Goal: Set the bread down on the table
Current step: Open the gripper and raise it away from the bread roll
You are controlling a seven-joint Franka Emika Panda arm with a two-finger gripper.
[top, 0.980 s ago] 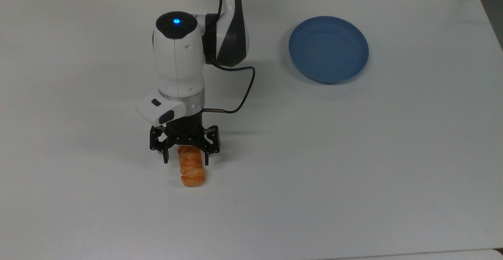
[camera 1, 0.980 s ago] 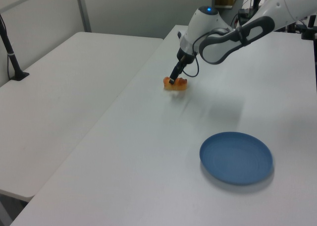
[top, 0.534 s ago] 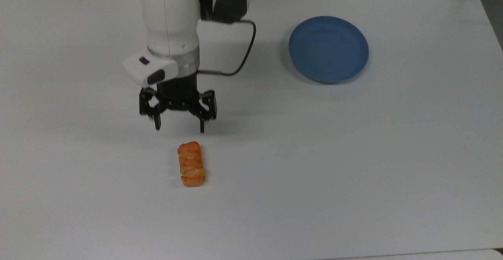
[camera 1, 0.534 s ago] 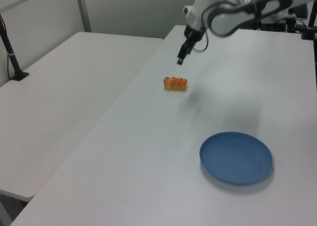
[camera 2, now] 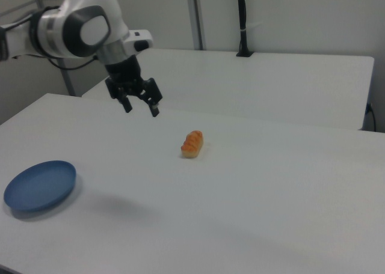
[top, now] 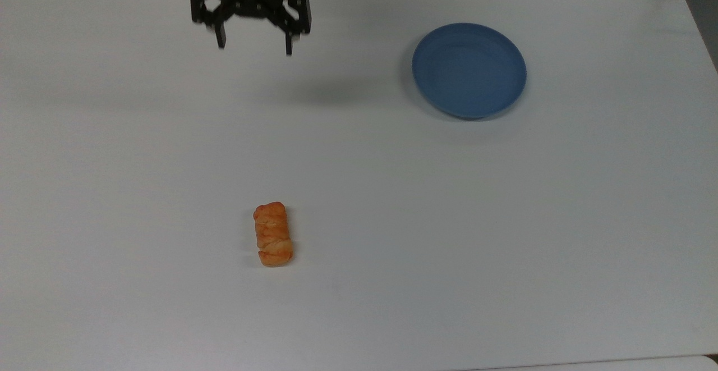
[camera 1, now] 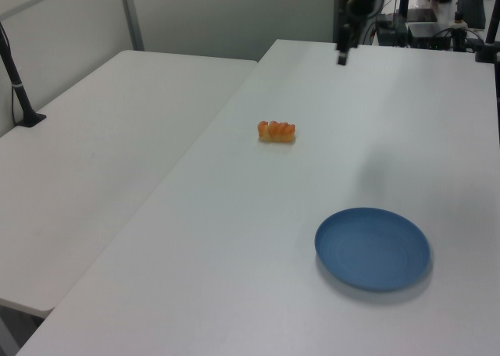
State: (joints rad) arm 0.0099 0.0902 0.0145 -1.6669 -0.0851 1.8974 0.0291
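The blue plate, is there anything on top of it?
Nothing lies on the blue plate; its whole inner surface shows bare. The bread rests apart on the table. The table under the plate is covered by it.

Gripper [top: 253,50] raised high, fingers [top: 220,39] spread wide apart and pointing down, nothing between them. In the right view, gripper [camera 2: 141,109] hanging below a bent white wrist [camera 2: 123,45], arm [camera 2: 66,27] reaching in from the right view's left.
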